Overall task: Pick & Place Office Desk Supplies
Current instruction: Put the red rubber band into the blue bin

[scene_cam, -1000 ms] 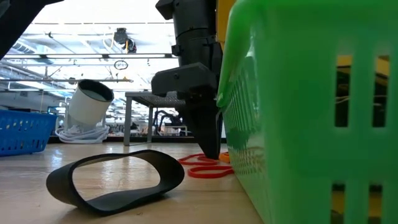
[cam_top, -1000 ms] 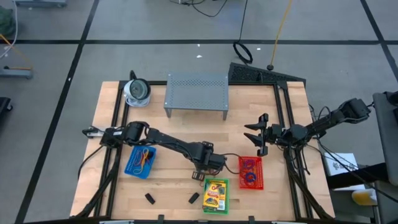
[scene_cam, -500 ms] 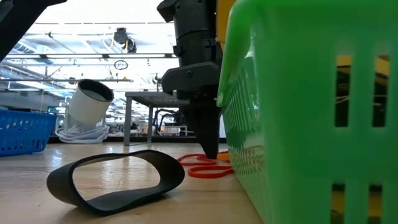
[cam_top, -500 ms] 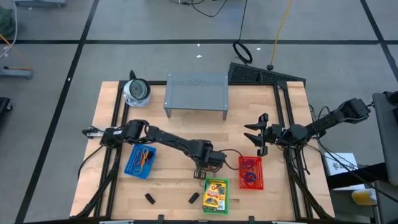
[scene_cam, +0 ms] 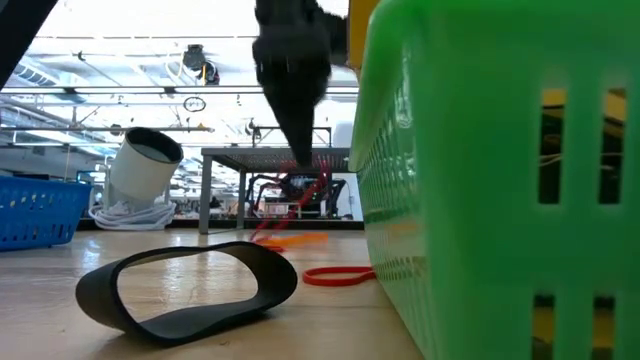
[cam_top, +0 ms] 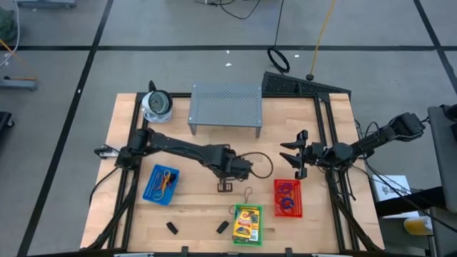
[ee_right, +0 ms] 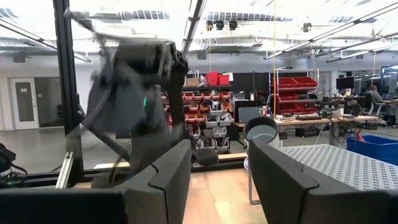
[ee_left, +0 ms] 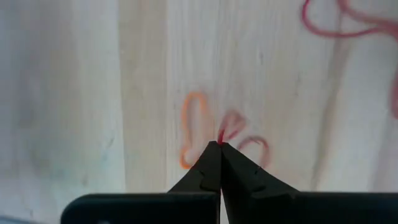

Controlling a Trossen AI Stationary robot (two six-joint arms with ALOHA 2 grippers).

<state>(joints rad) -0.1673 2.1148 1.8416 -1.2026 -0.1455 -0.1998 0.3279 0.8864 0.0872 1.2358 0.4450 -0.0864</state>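
- The left gripper [ee_left: 219, 144] is pinched shut on a red rubber band [ee_left: 225, 130], raised above the tabletop [cam_top: 200, 146] near its centre; the wrist view shows the red strand caught at the very fingertips.
- Below it lies an orange rubber band [ee_left: 194, 127] on the pale wood, a reddish loop [ee_left: 254, 146] just beside it; only the wrist view shows these clearly.
- At about 5 o'clock from the left gripper sits the green basket [cam_top: 248, 224], holding a yellow crayon box [cam_top: 247, 220]; a thin loop [cam_top: 246, 195] lies on the wood just at the basket's 12 o'clock edge.
- The low view adds a red loop [scene_cam: 335, 275] flat on the wood beside the green basket wall, and a black band [scene_cam: 190, 285] standing on edge near the camera.
- The right gripper [cam_top: 295, 154] waits at 3 o'clock with fingers apart, holding nothing, just above the red basket [cam_top: 288, 198].
- A blue basket [cam_top: 161, 185] at 8 o'clock holds rubber bands; two black bands [cam_top: 172, 228] lie along the 6 o'clock edge.
- At 12 o'clock stands a grey perforated shelf [cam_top: 225, 106], and at 10 to 11 o'clock a round white object [cam_top: 157, 105].
- Beyond the tabletop, the right wrist view shows a workshop with red storage bins [ee_right: 293, 86] and ceiling lights.
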